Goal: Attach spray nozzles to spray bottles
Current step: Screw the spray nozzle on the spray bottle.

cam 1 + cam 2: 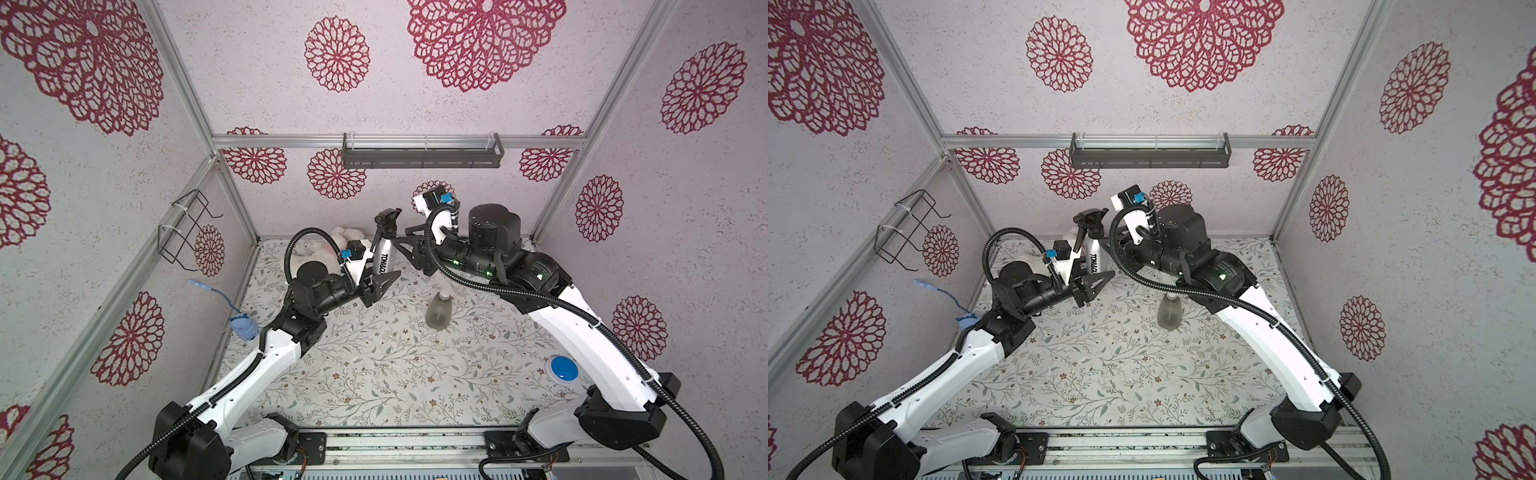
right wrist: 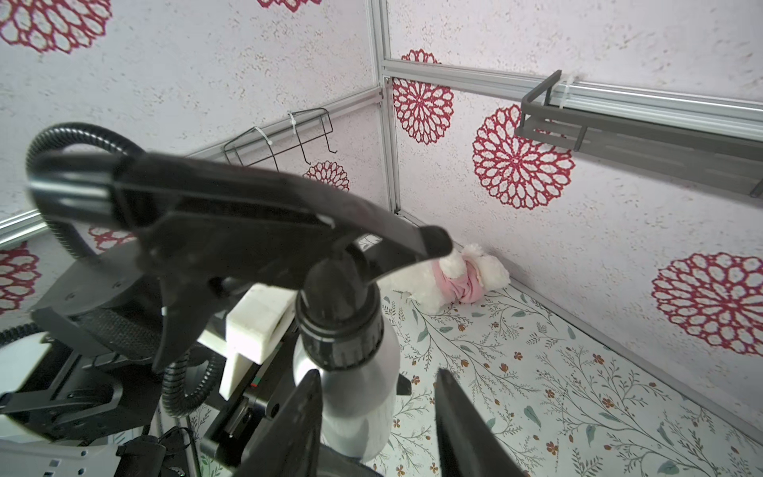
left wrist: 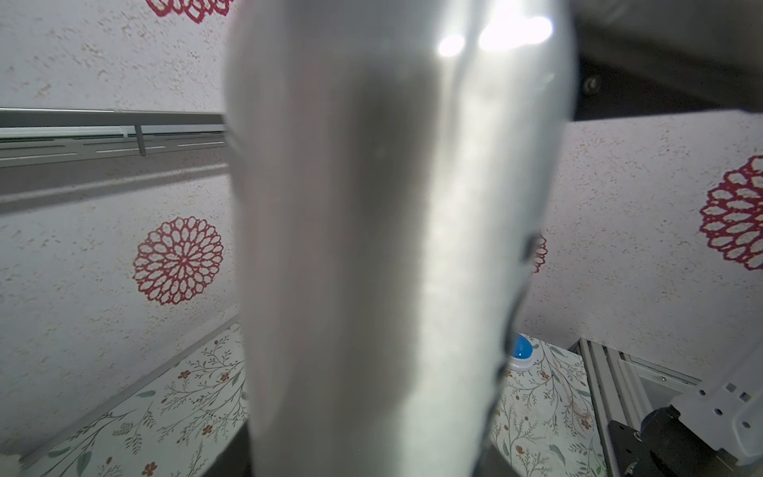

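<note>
You are looking into a booth of pale textured walls (image 1: 415, 104) printed with red lace-like rosettes (image 1: 337, 54), framed by aluminium rails (image 1: 399, 141). At upper centre a dark grey shelf rack (image 1: 422, 156) hangs from the back rail. At the left, a black wire holder (image 1: 185, 232) is zip-tied on. The floor (image 1: 395, 374) across the lower middle wears a white cloth with leafy sprigs and small flowers.
</note>
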Robot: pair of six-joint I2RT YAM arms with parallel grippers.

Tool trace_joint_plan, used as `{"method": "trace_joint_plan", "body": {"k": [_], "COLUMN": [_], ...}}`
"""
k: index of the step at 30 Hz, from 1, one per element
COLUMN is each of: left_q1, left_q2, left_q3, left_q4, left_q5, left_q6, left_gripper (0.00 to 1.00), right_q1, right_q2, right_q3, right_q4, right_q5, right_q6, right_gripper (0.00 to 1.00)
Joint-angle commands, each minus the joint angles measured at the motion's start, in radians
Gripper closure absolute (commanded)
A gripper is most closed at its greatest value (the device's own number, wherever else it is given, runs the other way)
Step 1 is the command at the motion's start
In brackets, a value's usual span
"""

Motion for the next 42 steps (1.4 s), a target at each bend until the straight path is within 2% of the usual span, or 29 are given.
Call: {"method": "trace_joint_plan", "body": {"k": [1, 11, 18, 22, 24, 27, 36, 42], "left_q1": [-0.007, -0.011, -0.011, -0.011, -0.012, -0.016, -0.097, -0.135], "left_q2": [-0.015, -0.003, 0.002, 0.005, 0.008, 0.013, 0.046, 0.048], "left_q3": [0.032, 0.045, 0.045, 0.051, 0.059, 0.076, 0.105, 0.089], "left_q4": [0.003, -0.014, -0.02, -0.02, -0.027, -0.05, -0.068, -0.036], "left_q5": [0.022, 0.036, 0.033, 0.007, -0.004, -0.053, -0.284, -0.396], "left_q6": [-0.004, 0.004, 0.01, 0.009, 0.009, 0.013, 0.091, 0.12], "left_gripper": [1.0, 1.0, 1.0, 1.0, 1.0, 1.0, 1.0, 1.0], "right_q1": [-0.015, -0.035, -0.035, -0.034, -0.027, 0.005, 0.175, 0.235], "right_q2": [-0.015, 0.057, 0.062, 0.069, 0.086, 0.108, 0.214, 0.234], "right_q3": [0.041, 0.091, 0.074, 0.062, 0.075, 0.096, 0.175, 0.171], "right_q4": [0.053, 0.09, 0.109, 0.106, 0.065, -0.001, -0.098, -0.052], "right_q5": [-0.086, -0.19, -0.188, -0.142, -0.066, 0.121, 0.686, 0.865], "right_q6": [-0.001, 0.033, 0.047, 0.068, 0.074, 0.065, 0.078, 0.074], "right_gripper": [0.54, 0.59, 0.72, 0.75, 0.78, 0.8, 0.83, 0.85]}}
